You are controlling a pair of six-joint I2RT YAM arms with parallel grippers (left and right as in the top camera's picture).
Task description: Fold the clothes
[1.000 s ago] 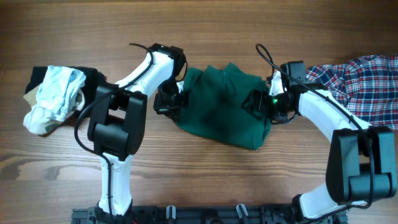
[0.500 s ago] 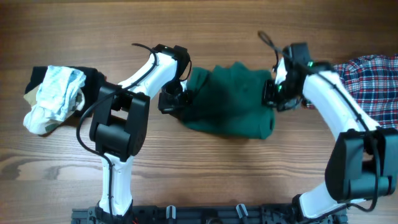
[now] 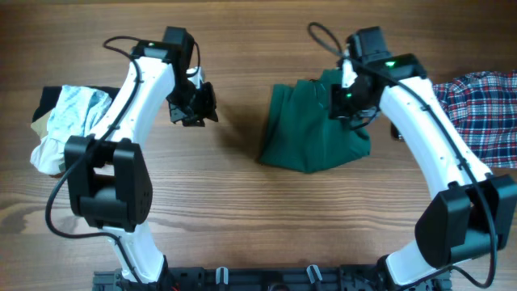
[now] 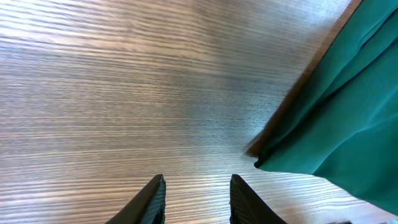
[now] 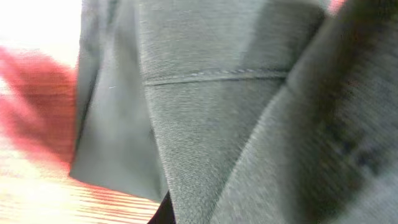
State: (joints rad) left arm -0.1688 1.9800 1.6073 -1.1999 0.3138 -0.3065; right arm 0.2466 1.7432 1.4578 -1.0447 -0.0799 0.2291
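The clothes [image 3: 315, 133], a dark green garment, lie bunched right of the table's middle. My right gripper [image 3: 349, 99] sits on the garment's upper right part, shut on a fold of it. In the right wrist view the clothes [image 5: 205, 112] fill almost the whole frame and drape over the jaws, so only a dark sliver of one finger shows. My left gripper [image 3: 198, 109] hangs to the left of the garment, apart from it. In the left wrist view its fingers [image 4: 152, 199] stand apart over bare wood, with the green edge [image 4: 348, 124] off to the right.
A red, blue and white plaid shirt [image 3: 477, 117] lies at the right edge, close to my right arm. A pale blue-white garment on black cloth [image 3: 69, 125] lies at the far left, beside my left arm. Bare wood separates my left gripper from the green garment.
My left gripper has let go of the garment's left edge, opened, and swung away to the upper left. My right gripper has closed on the garment's right part and lifted it.
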